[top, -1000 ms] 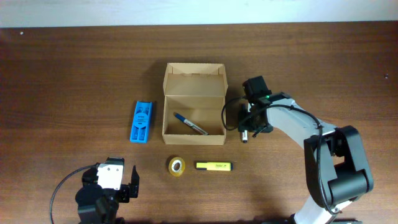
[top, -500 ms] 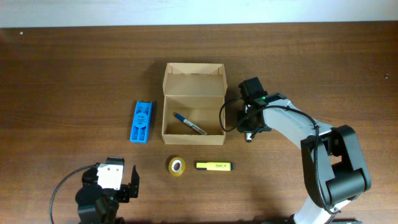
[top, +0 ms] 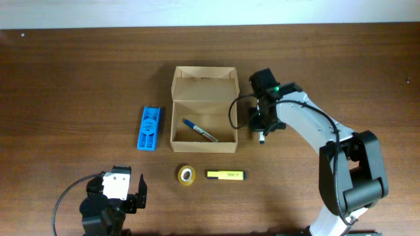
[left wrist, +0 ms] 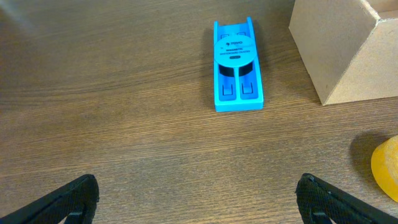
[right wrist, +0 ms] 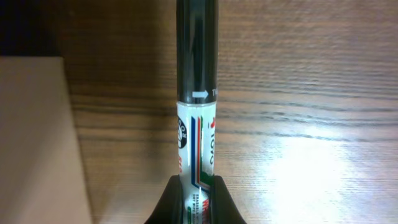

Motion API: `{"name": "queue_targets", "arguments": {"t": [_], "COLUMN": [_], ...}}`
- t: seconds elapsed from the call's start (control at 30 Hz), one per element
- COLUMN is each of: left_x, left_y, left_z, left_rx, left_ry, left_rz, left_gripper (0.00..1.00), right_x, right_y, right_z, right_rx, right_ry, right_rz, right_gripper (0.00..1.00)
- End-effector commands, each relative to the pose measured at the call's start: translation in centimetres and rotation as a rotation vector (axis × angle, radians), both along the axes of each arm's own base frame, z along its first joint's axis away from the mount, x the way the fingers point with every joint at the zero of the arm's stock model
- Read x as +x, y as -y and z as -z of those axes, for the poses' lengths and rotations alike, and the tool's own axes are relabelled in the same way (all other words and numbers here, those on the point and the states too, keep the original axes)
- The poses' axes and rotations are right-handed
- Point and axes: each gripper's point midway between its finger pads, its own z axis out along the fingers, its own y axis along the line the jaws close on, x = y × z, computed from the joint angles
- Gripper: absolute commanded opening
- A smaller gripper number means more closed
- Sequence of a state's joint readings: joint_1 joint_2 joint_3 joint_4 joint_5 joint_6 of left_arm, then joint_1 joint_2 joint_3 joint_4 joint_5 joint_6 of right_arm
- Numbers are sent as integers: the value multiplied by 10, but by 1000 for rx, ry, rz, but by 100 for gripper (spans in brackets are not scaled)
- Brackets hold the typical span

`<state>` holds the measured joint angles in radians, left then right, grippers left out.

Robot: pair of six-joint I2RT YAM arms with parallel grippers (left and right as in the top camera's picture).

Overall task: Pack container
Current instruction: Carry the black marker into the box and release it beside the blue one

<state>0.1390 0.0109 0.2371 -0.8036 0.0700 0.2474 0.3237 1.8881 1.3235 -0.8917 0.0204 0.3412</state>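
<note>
Entry: marker (right wrist: 196,124), staged for packing.
Right gripper (right wrist: 193,202) pinched on it just right of cardboard box (top: 173,121), ready for loading; left gripper (left wrist: 199,202) spread wide, empty.

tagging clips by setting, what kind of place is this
Probably a robotics lab or test bench: a wooden table against a pale wall, a robot arm holding a marker, and a highlighter and tape roll beside a cardboard box.

Blue case (left wrist: 237,68) beside cardboard box (left wrist: 339,53)
</note>
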Motion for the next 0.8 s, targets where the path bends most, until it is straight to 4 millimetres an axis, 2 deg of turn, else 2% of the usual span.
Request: {"name": "queue_targets", "arguments": {"t": [0.0,0.2,0.3,0.43,0.53,0.63,0.77], "left_x": [0,0,0,0,0,0,0], "left_y": [-2,-2,-2,-2,-2,-2,-2], "left_z": [2,2,2,2,2,2,2], "left_rx": [20,20,20,20,20,20,20], "left_ry": [-2,-3,-2,-2,-2,-2,-2], "left_rz": [-2,-2,-2,-2,-2,-2,-2], "left_gripper": [100,100,100,100,99,100,100], "right_x": [15,21,25,25,18,5,-1], "right_y": [-2,-4,-16,-57,-94,-128,-148], "right_z": [-32,-70,-88,-113,-122,-123,-117], "right_rx": [-15,-6,20,67,49,7,-40], "right_ry": [69,113,143,210,270,313,334], "right_rz": [4,2,-80,-348,-610,-849,-954], "right_gripper": [4,3,4,4,4,8,15]}}
